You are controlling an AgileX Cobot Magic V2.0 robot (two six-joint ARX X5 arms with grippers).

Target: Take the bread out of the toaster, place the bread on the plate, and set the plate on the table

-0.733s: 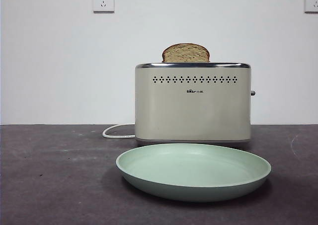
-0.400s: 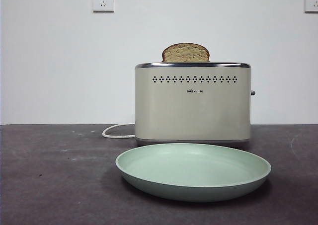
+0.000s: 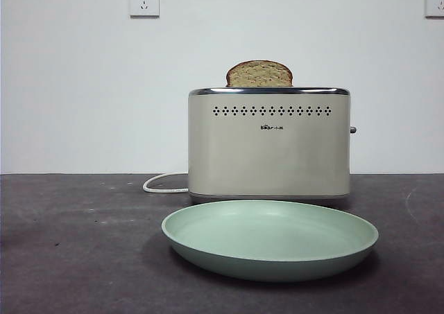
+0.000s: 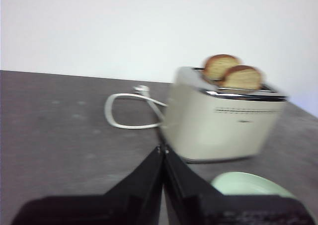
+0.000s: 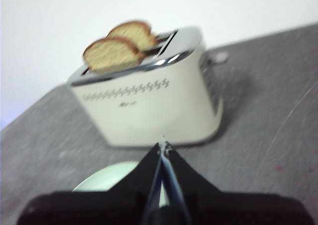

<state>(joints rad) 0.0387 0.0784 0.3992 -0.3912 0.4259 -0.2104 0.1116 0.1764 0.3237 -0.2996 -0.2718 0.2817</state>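
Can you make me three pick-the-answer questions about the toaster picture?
1. Where is the plate?
A. on the table in front of the toaster
B. on top of the toaster
C. behind the toaster

2. How many bread slices stick out of the toaster?
A. one
B. two
C. four

3. How are the left gripper jaws?
A. wide open
B. shut
C. holding bread

Answers:
1 A, the front view shows it nearest.
2 B, both wrist views show two.
3 B, the tips meet.
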